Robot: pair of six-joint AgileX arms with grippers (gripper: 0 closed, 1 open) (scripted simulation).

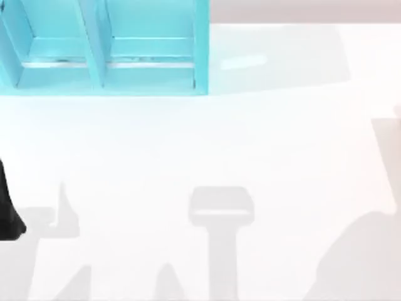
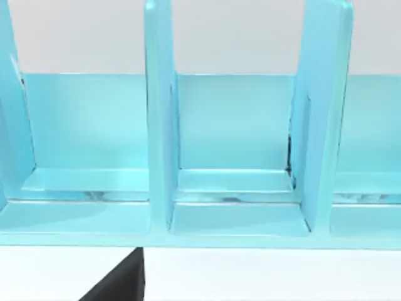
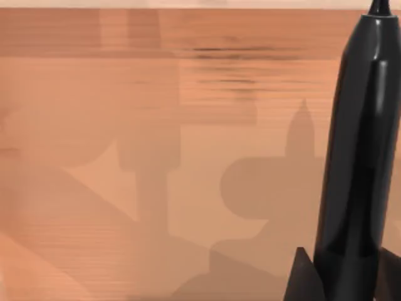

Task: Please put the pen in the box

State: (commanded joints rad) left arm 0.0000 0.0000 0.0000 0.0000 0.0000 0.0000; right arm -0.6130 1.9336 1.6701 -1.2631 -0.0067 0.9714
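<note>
Closest to the right wrist cam: the pen [image 3: 360, 157], glossy black, standing up out of the right gripper [image 3: 341, 276] w/ its tapered tip pointing away from the wrist. Dark finger [image 3: 304, 273] parts press against its lower body, so the fingers are closed down to pen width and gripping it. Beyond it there's just bare tabletop w/ shadows.

Progress, my read: pickup done, drop-off not. Pen isn't in the box [image 1: 103, 50] yet; that turquoise box w/ dividers sits at the top view's upper left, and no pen lies in the compartments I can see. Left to do: carry the pen over a compartment and let go.

Left arm [image 1: 9, 213] sits at the top view's left edge. Its wrist cam faces the box [image 2: 160, 125] compartments close up, w/ a dark bit of the left gripper [image 2: 119, 282] at the frame edge; can't tell how far its fingers are apart.
</note>
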